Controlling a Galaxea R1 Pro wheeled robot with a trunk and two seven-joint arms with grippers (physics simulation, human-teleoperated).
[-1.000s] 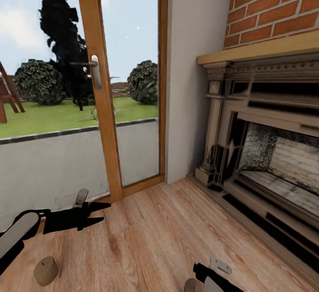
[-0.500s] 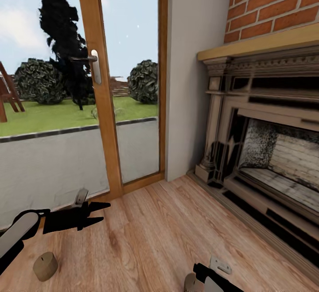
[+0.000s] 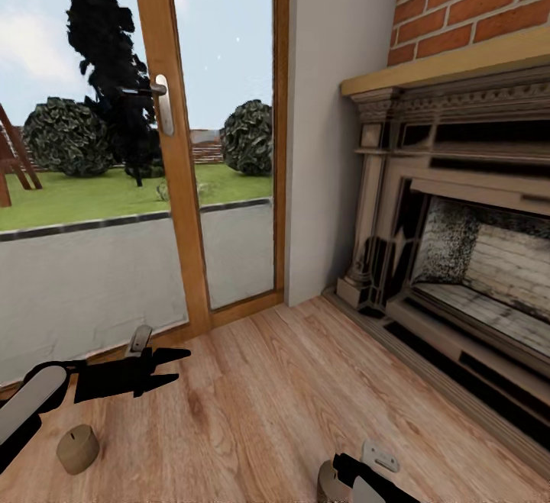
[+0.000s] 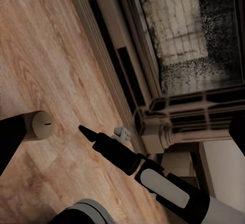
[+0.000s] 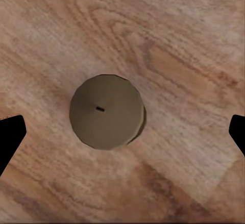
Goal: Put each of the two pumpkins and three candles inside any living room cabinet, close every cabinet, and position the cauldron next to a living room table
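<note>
Two candles stand on the wood floor. One tan, stubby candle [image 3: 77, 448] is at the lower left of the head view, below and short of my left gripper [image 3: 182, 365], which hangs open and empty above the floor. The other candle [image 5: 107, 110] shows from straight above in the right wrist view. My right gripper [image 5: 122, 132] is open over it, one fingertip on each side and well apart from it. The head view shows this candle's edge [image 3: 327, 482] beside the right gripper [image 3: 340, 466]. In the left wrist view it [image 4: 41, 124] stands by the right gripper's tip [image 4: 97, 140].
A brick-backed fireplace [image 3: 458, 259] with a wooden mantel stands along the right. A glass door with a wooden frame [image 3: 179, 182] and a handle is ahead on the left, with a white wall section [image 3: 336, 106] between them. Open wood floor [image 3: 290, 396] lies ahead.
The whole head view has shifted slightly, so the camera moved. The left candle and the fireplace sit a little higher in the picture. Both grippers keep their poses.
</note>
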